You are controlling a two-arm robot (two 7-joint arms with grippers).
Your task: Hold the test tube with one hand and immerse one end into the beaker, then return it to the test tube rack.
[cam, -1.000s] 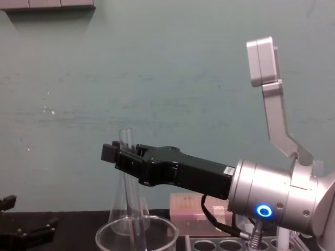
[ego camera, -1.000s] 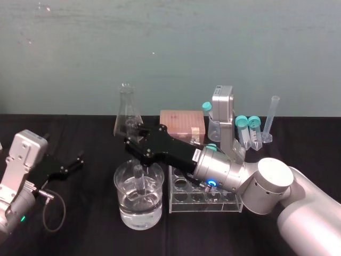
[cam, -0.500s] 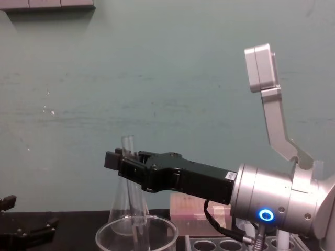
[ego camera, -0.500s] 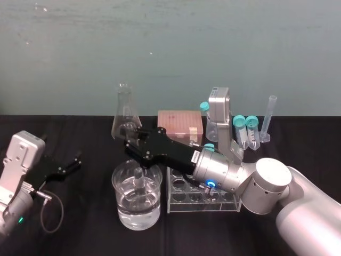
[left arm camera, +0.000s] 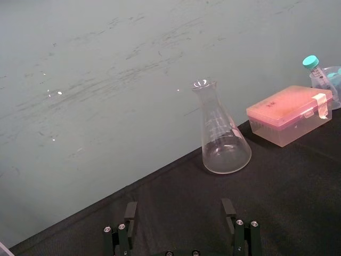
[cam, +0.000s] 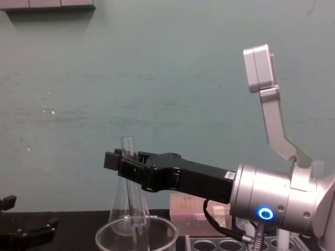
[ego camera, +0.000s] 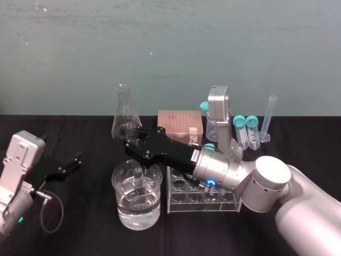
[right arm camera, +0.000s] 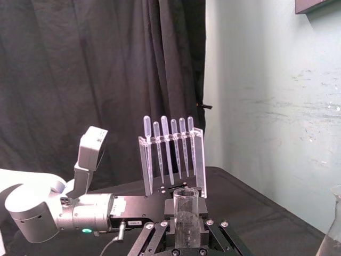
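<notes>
Directly beneath the fingertips of the black two-fingered right gripper [ego camera: 134,143] stands one wide, clear glass beaker [ego camera: 121,205], partly filled with clear liquid. Below the gripper's silver wrist sits one pale, translucent plastic test tube rack [ego camera: 184,205] with round holes in its top.

The gripper's fingers are clamped around one long, thin, clear glass test tube [ego camera: 138,178], held upright near its open top. The tube's round lower end hangs inside the beaker and seems to reach the liquid, though glass against glass makes that hard to judge.

Well off to this gripper's left, the black left gripper [ego camera: 72,162] sits low over the black table [ego camera: 85,224], its fingers spread with nothing between them.

Beyond the right gripper's fingertips stands one clear conical glass flask [ego camera: 124,112]. Behind its wrist are one pink lidded plastic box [ego camera: 181,122], four teal-capped tubes [ego camera: 241,130] and one slim clear cylinder [ego camera: 272,117].
</notes>
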